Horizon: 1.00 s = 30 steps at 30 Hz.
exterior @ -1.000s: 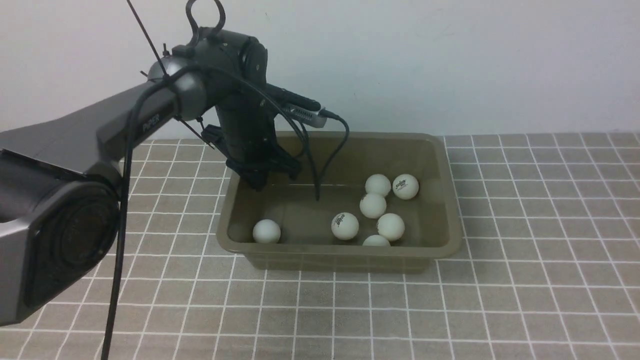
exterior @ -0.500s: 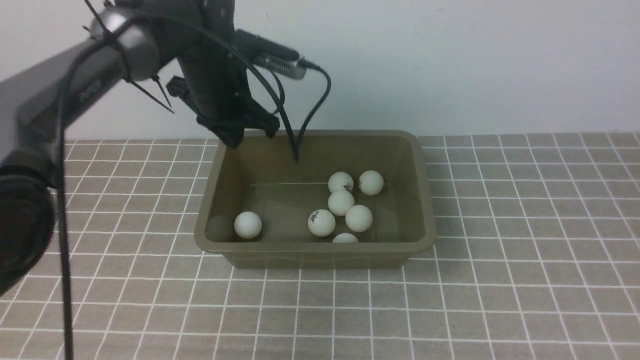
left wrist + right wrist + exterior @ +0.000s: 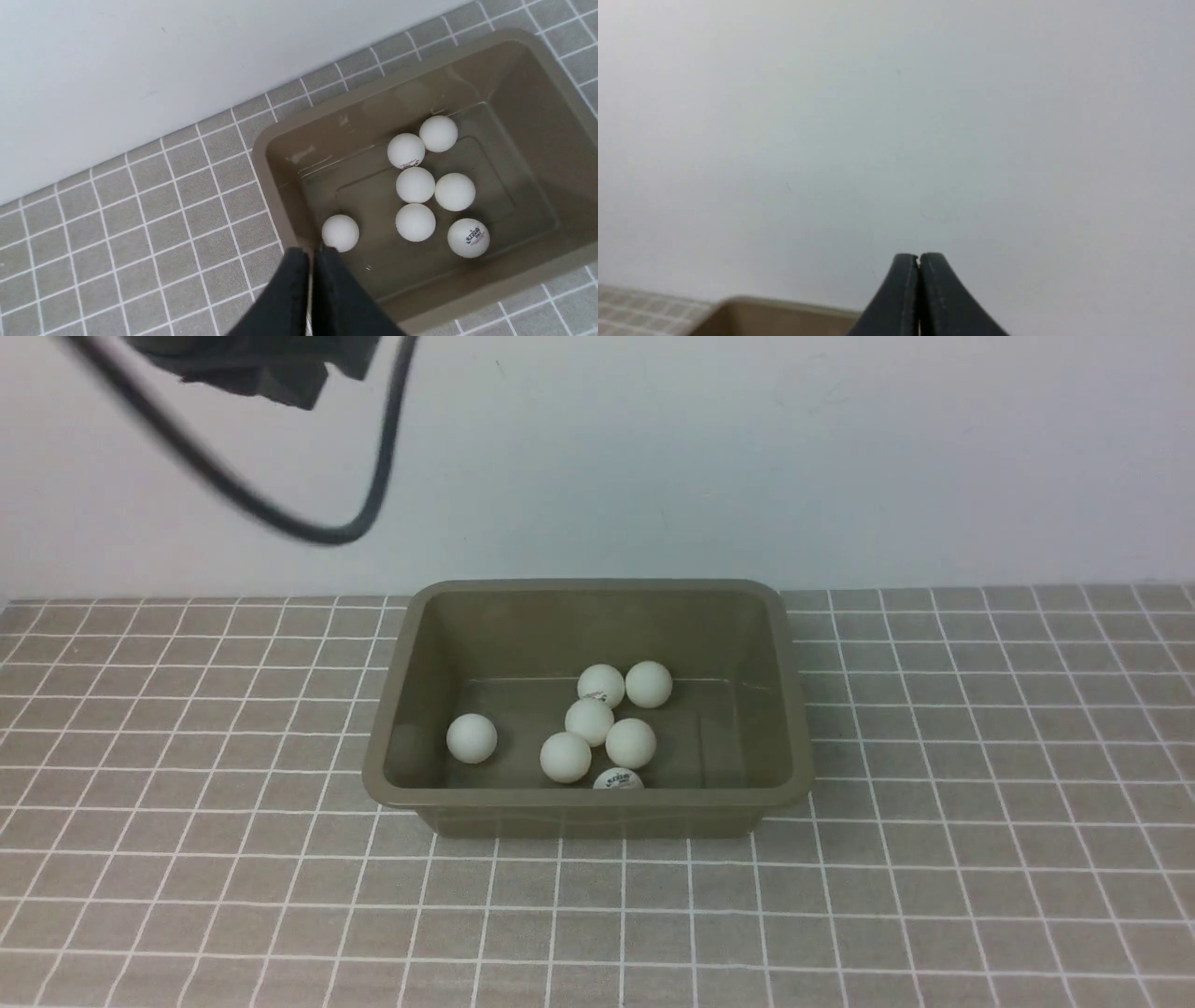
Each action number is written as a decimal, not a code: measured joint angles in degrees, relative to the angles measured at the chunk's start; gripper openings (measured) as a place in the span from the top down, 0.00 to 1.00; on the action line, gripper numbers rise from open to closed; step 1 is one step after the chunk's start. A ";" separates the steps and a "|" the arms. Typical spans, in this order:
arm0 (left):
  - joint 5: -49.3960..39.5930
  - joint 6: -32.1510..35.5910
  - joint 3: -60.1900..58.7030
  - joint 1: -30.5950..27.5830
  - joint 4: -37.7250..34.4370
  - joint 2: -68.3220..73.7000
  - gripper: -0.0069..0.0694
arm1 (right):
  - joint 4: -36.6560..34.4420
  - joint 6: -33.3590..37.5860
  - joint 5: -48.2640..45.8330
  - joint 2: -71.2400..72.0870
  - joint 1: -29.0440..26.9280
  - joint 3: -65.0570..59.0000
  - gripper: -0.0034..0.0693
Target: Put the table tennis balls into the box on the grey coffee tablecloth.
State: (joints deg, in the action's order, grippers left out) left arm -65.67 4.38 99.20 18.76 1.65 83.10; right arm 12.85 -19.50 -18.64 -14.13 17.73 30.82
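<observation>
- The box (image 3: pixel 789 709) is sitting on the grey coffee tablecloth (image 3: pixel 980 803) as a shallow olive-brown plastic tub with rounded corners, a rolled rim and a glossy inside that is catching faint reflections.
- Its long axis is running left to right in the front view, parallel to the pale wall (image 3: pixel 840 457) behind it, with the opening facing up.
- The cloth is lying flat over the surface, grey-brown with a thin white grid of small squares.
- The table tennis balls (image 3: pixel 589 721) are resting inside the box: 7 small matte white spheres, 6 bunched near the middle and front wall, 1 lying apart toward the robot's left.
- At least 2 are showing tiny dark printed logos.
- The left gripper (image 3: pixel 312 254) is hanging above the box's left rim, its dark jaws pressed together and holding nothing.
- The right gripper (image 3: pixel 919 259) is pointing at the wall, jaws also pressed together and carrying nothing.
- A black cable (image 3: pixel 280 513) is looping across the upper left of the front view.
</observation>
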 joint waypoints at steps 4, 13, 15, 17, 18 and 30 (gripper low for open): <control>7.68 -0.71 -16.82 0.00 -0.08 -15.76 0.92 | 0.00 -3.32 9.40 6.42 0.00 -8.02 0.97; 27.59 -3.27 -52.18 0.00 -1.02 -44.74 0.92 | 0.07 -6.29 13.93 9.13 0.00 -11.85 0.97; 31.65 -4.38 -59.11 0.00 -1.65 -50.61 0.92 | 0.20 -6.29 13.98 9.13 0.00 -11.85 0.97; 33.17 -5.82 -62.65 0.00 -2.65 -54.53 0.92 | 0.22 -6.29 13.98 9.13 0.00 -11.85 0.97; 33.55 -6.53 -64.34 0.00 -2.98 -56.82 0.92 | 0.22 -6.29 13.98 9.13 0.00 -11.85 0.97; 33.60 -7.35 -67.19 0.00 -3.26 -60.84 0.92 | 0.27 -6.36 13.98 9.13 0.00 -11.87 0.97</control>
State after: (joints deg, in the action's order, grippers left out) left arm -32.06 -2.98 32.01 18.76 -1.61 22.25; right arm 13.12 -25.86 -4.66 -5.00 17.73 18.95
